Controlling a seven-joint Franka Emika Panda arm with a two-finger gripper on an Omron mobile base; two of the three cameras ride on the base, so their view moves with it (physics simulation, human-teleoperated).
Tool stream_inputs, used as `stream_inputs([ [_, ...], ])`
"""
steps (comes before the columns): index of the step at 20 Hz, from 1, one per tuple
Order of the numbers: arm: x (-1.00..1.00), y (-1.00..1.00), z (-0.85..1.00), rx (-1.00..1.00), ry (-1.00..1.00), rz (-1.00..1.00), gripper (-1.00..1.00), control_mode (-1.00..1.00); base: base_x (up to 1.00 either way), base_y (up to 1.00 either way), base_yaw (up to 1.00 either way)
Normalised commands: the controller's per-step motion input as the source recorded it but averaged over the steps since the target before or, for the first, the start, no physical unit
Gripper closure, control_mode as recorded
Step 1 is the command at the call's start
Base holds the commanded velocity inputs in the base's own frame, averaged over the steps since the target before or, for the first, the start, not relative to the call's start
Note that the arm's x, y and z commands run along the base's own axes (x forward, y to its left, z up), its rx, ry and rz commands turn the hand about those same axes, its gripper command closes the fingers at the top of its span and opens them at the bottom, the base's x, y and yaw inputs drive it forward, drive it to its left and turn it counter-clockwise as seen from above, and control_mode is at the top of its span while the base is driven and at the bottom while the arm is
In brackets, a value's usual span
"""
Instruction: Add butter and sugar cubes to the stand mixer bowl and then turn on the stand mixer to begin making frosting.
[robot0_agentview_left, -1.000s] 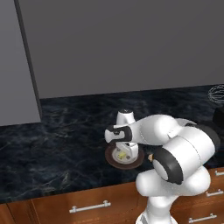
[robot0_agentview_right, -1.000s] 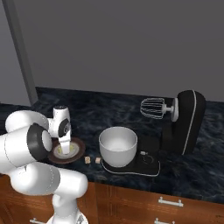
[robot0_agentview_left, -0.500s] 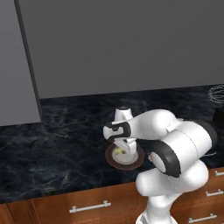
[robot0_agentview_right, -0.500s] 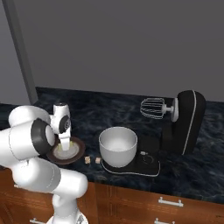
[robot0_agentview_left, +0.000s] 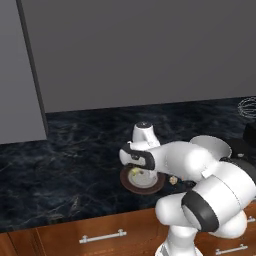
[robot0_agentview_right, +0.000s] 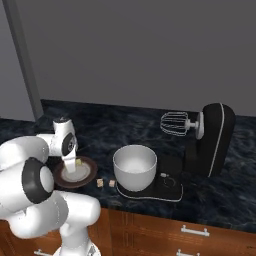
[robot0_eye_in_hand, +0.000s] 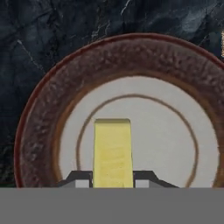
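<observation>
While gripper (robot0_eye_in_hand: 113, 180) hangs low over plate (robot0_eye_in_hand: 39, 131), both fingertips (robot0_eye_in_hand: 78, 178) press against sides of butter (robot0_eye_in_hand: 113, 151), pinching it. Butter is held just above plate's white centre, inside brown rim. Plate sits on dark counter (robot0_agentview_right: 115, 127), left of bowl (robot0_agentview_right: 135, 167). Two sugar cubes (robot0_agentview_right: 105, 183) lie on counter between plate and bowl, just beside bowl's base. Bowl stands on mixer (robot0_agentview_right: 212, 142) base, whisk (robot0_agentview_right: 175, 123) raised above and to right of bowl. Wood drawers (robot0_agentview_right: 175, 232) run below counter, under bowl.
</observation>
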Motion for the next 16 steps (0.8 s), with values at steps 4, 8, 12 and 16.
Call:
stream_inputs([
  [4,-0.24,-0.19,0.74,0.00,-0.21,-0.08,1.00,-1.00,0.00,0.00,0.00],
  [8,-0.14,-0.28,0.83,-0.01,-0.19,-0.08,1.00,-1.00,0.00,0.00,0.00],
  [12,-0.14,-0.49,0.74,0.00,-0.14,-0.11,1.00,-1.00,0.00,0.00,0.00],
  [16,-0.10,-0.57,0.72,0.00,-0.12,-0.08,1.00,-1.00,0.00,0.00,0.00],
])
